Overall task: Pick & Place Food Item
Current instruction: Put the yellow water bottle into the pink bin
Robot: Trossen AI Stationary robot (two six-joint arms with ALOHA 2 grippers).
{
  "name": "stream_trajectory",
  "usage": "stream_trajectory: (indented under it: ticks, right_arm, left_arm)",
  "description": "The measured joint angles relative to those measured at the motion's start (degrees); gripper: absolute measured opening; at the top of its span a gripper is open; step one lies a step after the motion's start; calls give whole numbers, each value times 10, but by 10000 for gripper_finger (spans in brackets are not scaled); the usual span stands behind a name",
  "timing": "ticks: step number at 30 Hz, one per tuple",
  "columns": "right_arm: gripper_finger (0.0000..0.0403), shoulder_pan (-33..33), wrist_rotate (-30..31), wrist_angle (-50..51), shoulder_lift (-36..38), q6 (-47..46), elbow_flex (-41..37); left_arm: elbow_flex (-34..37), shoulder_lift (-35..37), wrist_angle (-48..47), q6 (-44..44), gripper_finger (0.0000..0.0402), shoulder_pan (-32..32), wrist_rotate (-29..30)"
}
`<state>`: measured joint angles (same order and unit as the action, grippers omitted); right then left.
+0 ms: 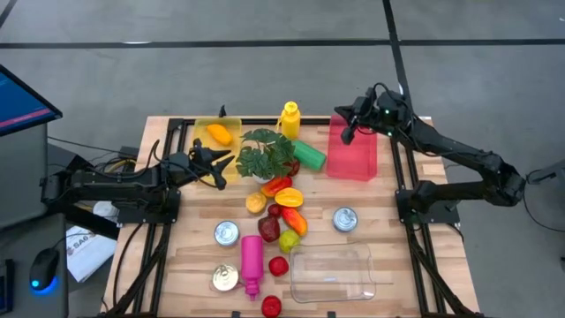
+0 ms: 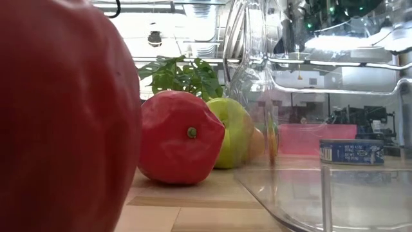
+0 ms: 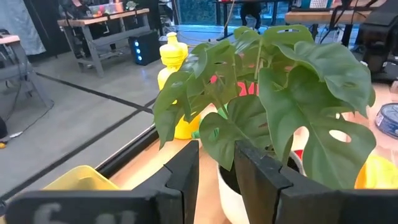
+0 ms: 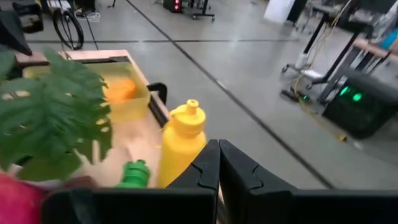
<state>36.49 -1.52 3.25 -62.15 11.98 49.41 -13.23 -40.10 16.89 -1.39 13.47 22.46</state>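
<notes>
The left gripper [image 1: 222, 163] hovers at the near right corner of the yellow bin [image 1: 205, 141], fingers [image 3: 186, 171] parted by a narrow gap with nothing between them, pointing right toward the potted plant [image 1: 267, 153] just beside it. An orange food piece [image 1: 219, 134] lies in the bin's far half, its long axis running from far-left to near-right. The right gripper [image 1: 348, 137] hangs over the far left corner of the pink bin [image 1: 355, 155], fingers pressed together and empty.

Between the two bins the far strip is crowded: the yellow bottle [image 1: 289, 119] stands upright at the far edge, and the green bottle [image 1: 309, 155] lies tipped beside the plant, its long axis running far-left to near-right (its cap end points toward the plant). Toward the middle, a cluster of fruit [image 1: 281, 208] runs in a loose line toward the near side. A pink bottle [image 1: 252, 263] lies with its length pointing near to far, cap toward the near edge. Three cans [image 1: 227, 232] sit apart around it.

The clear tray [image 1: 333, 272] occupies the near right. Open wood shows along the left side of the table [image 1: 163, 265] and near the right edge.
</notes>
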Motion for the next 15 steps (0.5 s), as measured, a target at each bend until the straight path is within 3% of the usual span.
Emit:
stream_trajectory:
  ticks: [4, 15]
  right_arm:
    - [2, -1, 0, 12, 0, -43, 0]
    - [3, -9, 1, -18, 0, -45, 0]
  left_arm:
    - [0, 0, 0, -2, 90, 0, 0]
    - [0, 0, 1, -1, 90, 0, 5]
